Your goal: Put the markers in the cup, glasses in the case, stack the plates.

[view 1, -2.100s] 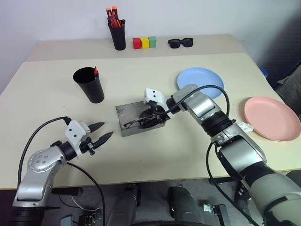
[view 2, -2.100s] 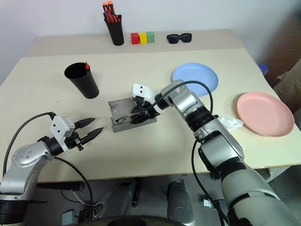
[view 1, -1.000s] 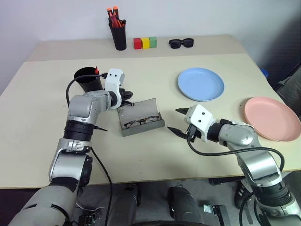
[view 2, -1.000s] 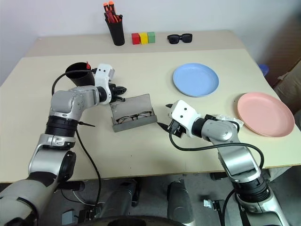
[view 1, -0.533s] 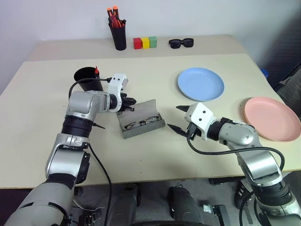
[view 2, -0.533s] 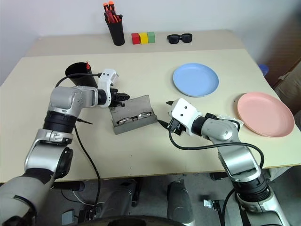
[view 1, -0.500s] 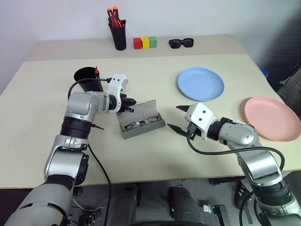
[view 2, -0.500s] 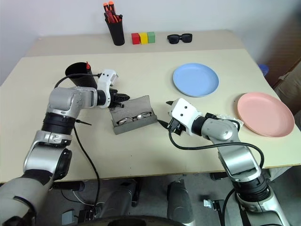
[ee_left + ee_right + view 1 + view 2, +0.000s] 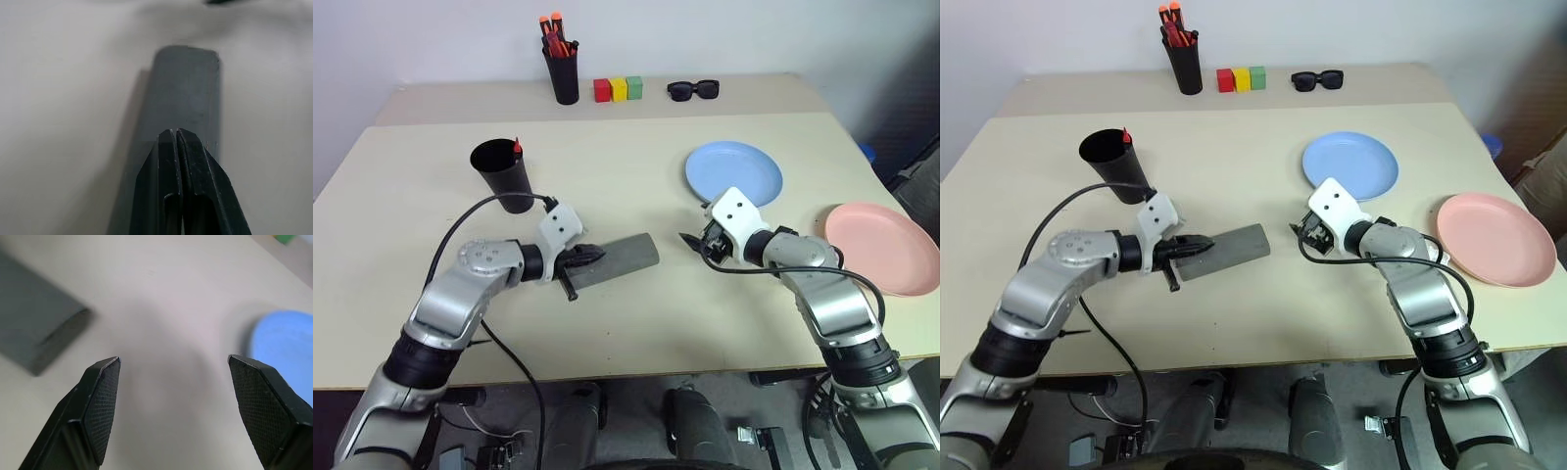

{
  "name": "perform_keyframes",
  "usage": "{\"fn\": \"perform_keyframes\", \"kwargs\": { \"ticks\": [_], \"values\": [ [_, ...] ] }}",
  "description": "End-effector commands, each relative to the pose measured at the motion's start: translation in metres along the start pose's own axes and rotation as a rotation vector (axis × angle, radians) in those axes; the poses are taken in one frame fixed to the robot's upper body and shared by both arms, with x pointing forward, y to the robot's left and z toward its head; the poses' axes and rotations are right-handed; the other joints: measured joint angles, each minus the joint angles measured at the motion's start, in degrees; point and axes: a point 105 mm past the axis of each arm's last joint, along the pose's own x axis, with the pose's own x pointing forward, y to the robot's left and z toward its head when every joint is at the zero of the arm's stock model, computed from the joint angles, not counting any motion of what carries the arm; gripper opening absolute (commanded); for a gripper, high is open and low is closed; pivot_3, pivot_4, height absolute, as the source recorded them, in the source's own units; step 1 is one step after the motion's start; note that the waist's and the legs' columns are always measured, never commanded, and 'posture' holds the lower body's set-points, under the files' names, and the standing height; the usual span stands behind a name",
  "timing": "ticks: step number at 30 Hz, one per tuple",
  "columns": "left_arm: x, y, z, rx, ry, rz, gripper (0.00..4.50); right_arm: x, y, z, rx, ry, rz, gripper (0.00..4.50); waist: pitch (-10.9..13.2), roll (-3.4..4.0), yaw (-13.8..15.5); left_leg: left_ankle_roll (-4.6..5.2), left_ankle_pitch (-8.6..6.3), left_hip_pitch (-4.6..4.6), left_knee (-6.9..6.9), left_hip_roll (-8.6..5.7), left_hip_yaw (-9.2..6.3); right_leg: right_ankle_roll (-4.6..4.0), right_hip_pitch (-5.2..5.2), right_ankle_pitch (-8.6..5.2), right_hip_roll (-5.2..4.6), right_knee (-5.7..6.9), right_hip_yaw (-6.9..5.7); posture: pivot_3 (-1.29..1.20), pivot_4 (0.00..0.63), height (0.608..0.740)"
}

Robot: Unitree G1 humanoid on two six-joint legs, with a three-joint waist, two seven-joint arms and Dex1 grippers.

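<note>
Head views: grey case (image 9: 612,258) lying lid-down-shut in the middle of the table (image 9: 636,333). Left tool (image 9: 588,254) clenched, empty, tips resting on the case's near-left end. Right tool (image 9: 696,241) spread wide, holding nothing, hovering just right of the case, between it and the blue plate (image 9: 734,174). Pink plate (image 9: 884,247) apart at the right table edge, not stacked on the blue one. Black cup (image 9: 503,174) upright, back-left of the case, red marker tip (image 9: 516,145) poking above its rim. Glasses not discernible with case shut. Along the far edge: black pen holder (image 9: 561,70) with orange-capped pens, three coloured blocks (image 9: 617,90), black sunglasses (image 9: 692,90).

Left wrist view: left tool's fingers (image 9: 168,186) pressed together, no gap, lying over the top of the grey case (image 9: 188,93); case lid down, bare table either side.

Right wrist view: right tool's fingers (image 9: 100,406) far apart, nothing between them, bare table underneath. End of the grey case (image 9: 34,338) beside one finger, edge of the blue plate (image 9: 281,340) beside the other.
</note>
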Motion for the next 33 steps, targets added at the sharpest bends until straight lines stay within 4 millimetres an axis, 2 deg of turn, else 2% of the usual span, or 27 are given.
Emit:
{"fn": "perform_keyframes", "kwargs": {
  "ticks": [1, 4, 8, 13, 18, 21, 26, 30, 33],
  "values": [
    [-0.005, 0.002, 0.010, 0.079, -0.069, 0.053, 0.04, -0.001, -0.022, 0.010, -0.005, -0.030, -0.085, 3.58, 0.0, 0.00, 0.0, 0.00, 0.00, 0.00, 0.00, 0.00, 0.01, 0.00, 0.00, 0.00, 0.00, 0.00, 0.00, 0.00, 0.150, 0.740],
    [-0.009, 0.008, 0.016, 0.091, -0.154, 0.110, 0.04, 0.003, -0.031, 0.003, -0.049, 0.002, -0.119, 3.58, 0.0, 0.00, 0.0, 0.01, 0.00, 0.00, 0.01, -0.01, 0.00, 0.01, 0.02, 0.00, -0.01, -0.01, -0.01, 0.00, 0.150, 0.740],
    [-0.017, 0.010, 0.022, 0.080, -0.249, 0.159, 0.04, 0.011, -0.044, -0.016, -0.173, 0.073, -0.180, 3.58, 0.0, 0.00, -0.1, 0.01, 0.00, 0.01, 0.00, -0.05, 0.04, 0.03, 0.01, 0.02, 0.01, 0.00, -0.01, 0.00, 0.150, 0.740],
    [-0.030, -0.002, 0.033, 0.084, -0.390, 0.140, 0.04, 0.025, -0.057, -0.038, -0.287, 0.146, -0.237, 3.58, 0.0, 0.01, -0.3, 0.01, 0.01, 0.03, -0.01, -0.04, 0.12, 0.06, -0.01, 0.04, 0.02, 0.01, -0.01, 0.00, 0.150, 0.740],
    [-0.032, -0.011, 0.034, 0.083, -0.415, 0.103, 0.04, 0.033, -0.063, -0.047, -0.359, 0.161, -0.249, 3.58, 0.0, 0.02, -0.2, 0.01, 0.01, 0.05, 0.02, -0.05, 0.12, 0.07, 0.07, 0.05, 0.04, 0.00, -0.01, 0.00, 0.150, 0.740],
    [-0.032, -0.014, 0.031, 0.082, -0.403, 0.097, 0.00, 0.035, -0.062, -0.048, -0.401, 0.153, -0.231, 2.73, 0.0, 0.02, -0.2, 0.01, 0.01, 0.06, 0.02, -0.05, 0.10, 0.07, 0.08, 0.05, 0.04, 0.01, -0.01, 0.00, 0.150, 0.740],
    [-0.028, -0.019, 0.025, 0.081, -0.385, 0.088, 0.00, 0.032, -0.061, -0.043, -0.414, 0.119, -0.221, 0.15, 0.0, 0.02, -0.3, 0.02, 0.02, 0.06, 0.02, -0.05, 0.11, 0.07, 0.07, 0.05, 0.05, 0.01, 0.00, 0.00, 0.150, 0.740],
    [-0.023, -0.022, 0.025, 0.078, -0.392, 0.063, 0.00, 0.023, -0.063, -0.037, -0.436, 0.094, -0.237, 0.06, 0.0, 0.03, -0.2, 0.02, 0.02, 0.07, 0.02, -0.05, 0.10, 0.09, 0.08, 0.06, 0.07, 0.01, 0.00, 0.00, 0.150, 0.740],
    [-0.018, -0.024, 0.028, 0.073, -0.407, 0.044, 0.00, 0.009, -0.065, -0.024, -0.493, 0.058, -0.258, 0.06, 0.0, 0.04, 0.0, 0.02, 0.01, 0.06, 0.02, -0.06, 0.10, 0.16, 0.07, 0.10, 0.06, 0.01, 0.00, 0.00, 0.150, 0.740]
  ]
}}
